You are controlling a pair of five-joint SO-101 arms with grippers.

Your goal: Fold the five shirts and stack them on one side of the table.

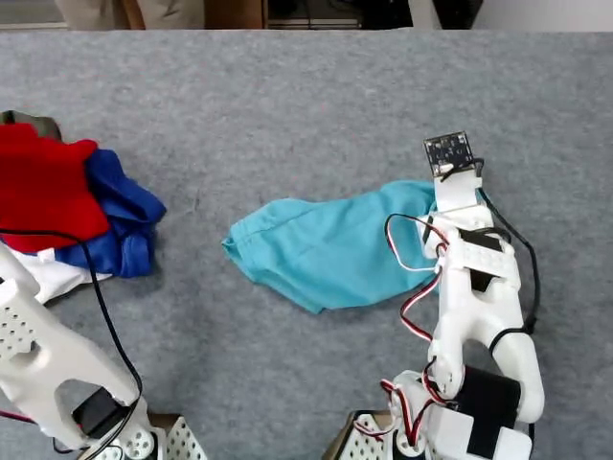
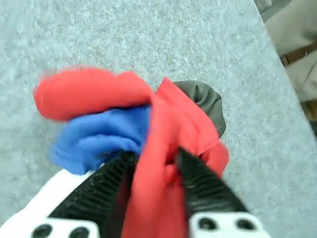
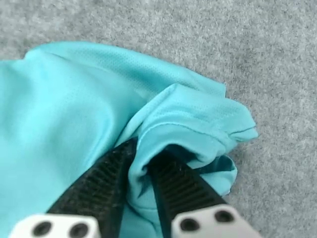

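— Where are the shirts?
— The teal shirt (image 1: 326, 249) lies crumpled mid-table (image 1: 287, 105). The red shirt (image 1: 43, 187), blue shirt (image 1: 124, 216) and white shirt (image 1: 57, 273) are heaped on the left arm's side, cut off at the frame edge, with a dark shirt (image 2: 205, 99) barely showing.
— And the grippers?
— The left gripper (image 2: 154, 158) pinches a red shirt fold, and the right gripper (image 3: 144, 153) pinches the teal shirt's bunched end, cloth partly covering its tips

Far half of desk (image 1: 316, 96): open grey felt across the full width
Centre: teal shirt (image 1: 326, 244) lies spread out and blocks the middle
Left edge: heap of red shirt (image 1: 43, 187), blue shirt (image 1: 120, 216) and white shirt (image 1: 53, 273)
Between heap and teal shirt: open strip of desk
Near right: right arm (image 1: 474, 297) stands over the teal shirt's end
Near left: left arm (image 1: 43, 350) and its black cable (image 1: 103, 305) cross the corner
Near middle: open felt between the two arm bases
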